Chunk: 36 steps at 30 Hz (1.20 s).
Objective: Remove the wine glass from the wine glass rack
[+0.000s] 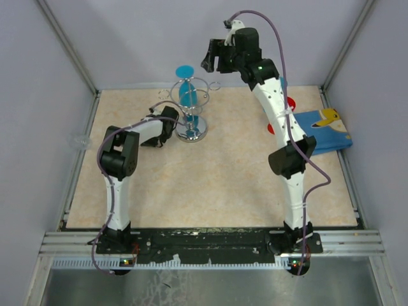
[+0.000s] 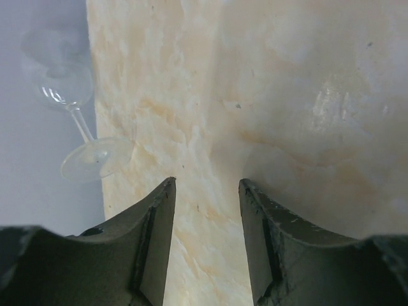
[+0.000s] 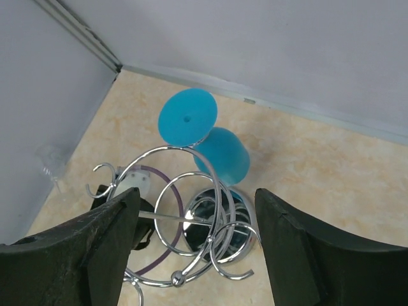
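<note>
At the upper centre of the overhead view, the wine glass rack [image 1: 191, 124] stands on the table [image 1: 210, 191]. A blue wine glass [image 3: 223, 156] hangs upside down from its looped wire arms, with its foot on top and its bowl down beside the post. The foot rests on the wire and carries the glass, so we judge it has to slide out along the loop's opening rather than lift straight up.

Our right gripper [image 1: 215, 58] hangs high above the rack in the upper part of that view. Its jaws are spread with nothing between them. In its wrist view the blue foot sits between the two fingers, which reads to us as lining up for a descent onto the stem or bowl.

Our left gripper [image 2: 207, 185] sits low beside the rack's round base, jaws parted and empty over bare tabletop. We judge it is placed there to steady the light stand if needed.

A clear glass [image 2: 76, 121] stands upright at the upper left of the left wrist view, just off the table's edge, well apart from both grippers.
</note>
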Tool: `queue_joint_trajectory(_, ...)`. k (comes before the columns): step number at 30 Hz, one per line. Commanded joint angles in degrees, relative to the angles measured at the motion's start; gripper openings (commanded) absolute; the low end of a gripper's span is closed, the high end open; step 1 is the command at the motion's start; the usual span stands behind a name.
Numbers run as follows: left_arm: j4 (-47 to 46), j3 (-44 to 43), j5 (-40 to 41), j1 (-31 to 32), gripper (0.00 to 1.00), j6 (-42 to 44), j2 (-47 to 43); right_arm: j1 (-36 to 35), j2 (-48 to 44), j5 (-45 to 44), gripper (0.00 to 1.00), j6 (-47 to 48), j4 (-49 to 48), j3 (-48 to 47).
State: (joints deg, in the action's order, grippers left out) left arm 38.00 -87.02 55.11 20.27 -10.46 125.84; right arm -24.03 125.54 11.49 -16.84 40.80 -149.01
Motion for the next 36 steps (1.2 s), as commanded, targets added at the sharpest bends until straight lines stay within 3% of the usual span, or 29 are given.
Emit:
queue_joint_trajectory(1,1.08,1.77,-13.94,0.7,0.54,-5.24,-0.66,1.77,2.37,6.79,0.73,-4.28,-6.99,-3.35)
queue_joint_trajectory(10,4.82,2.36,-15.25,0.69,0.61,-6.9,-5.68,3.45,8.66,12.63,0.76,-9.32,-17.94,-6.04)
queue_joint_trajectory(15,7.35,3.05,-15.68,0.57,0.62,-8.0,-8.03,3.98,11.68,14.77,0.66,-12.37,-24.02,-6.93)
queue_joint_trajectory(19,8.91,3.99,-16.56,0.38,0.62,-9.37,-10.68,4.03,12.82,15.09,0.63,-11.69,-24.25,-6.74)
queue_joint_trajectory(27,13.47,7.83,-19.03,-1.89,0.64,-14.34,-24.03,4.07,7.7,11.35,0.67,-6.19,-20.94,-2.64)
queue_joint_trajectory(31,15.7,9.01,-22.2,-1.82,0.58,-15.24,-31.42,4.07,6.02,10.15,0.68,-5.13,-19.86,-0.7)
queue_joint_trajectory(36,15.58,8.65,-26.47,-1.82,0.39,-14.75,-39.94,4.05,5.07,9.29,0.69,-4.21,-18.29,0.15)
